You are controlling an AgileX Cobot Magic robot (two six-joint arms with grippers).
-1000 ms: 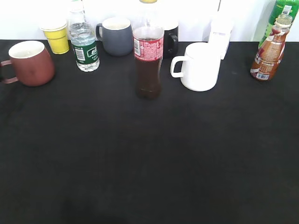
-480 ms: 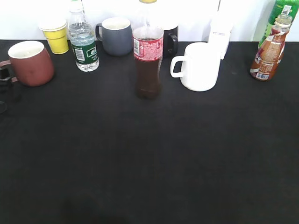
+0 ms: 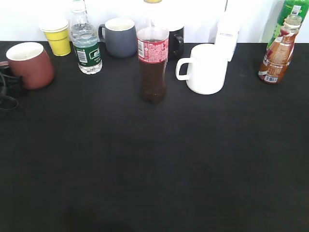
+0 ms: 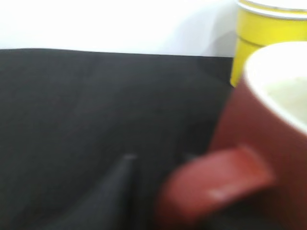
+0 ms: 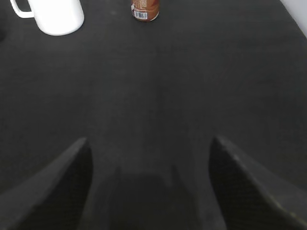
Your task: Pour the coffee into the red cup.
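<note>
The red cup (image 3: 30,64) stands at the far left of the black table (image 3: 154,164), upright, its white inside showing and its handle turned toward the left edge of the exterior view. The left gripper (image 3: 8,83) shows there only as a dark shape right at that handle; in the left wrist view the handle (image 4: 216,184) fills the lower middle, blurred and very close, with one dark finger (image 4: 112,191) just to its left, and the jaws are closing at the handle, already mostly shut. A yellow paper cup (image 4: 271,33) stands behind the red cup. The coffee (image 3: 278,50) stands upright at the far right of the table, well apart from the red cup, in front of a green bottle (image 3: 293,14). Between them stand a water bottle (image 3: 85,43), a grey-blue mug (image 3: 119,37), a cola bottle (image 3: 153,60) and a white mug (image 3: 205,68). The right gripper (image 5: 148,187) hangs well above bare table with its fingers spread wide and nothing between them; the coffee's base and the white mug lie far ahead of it
</note>
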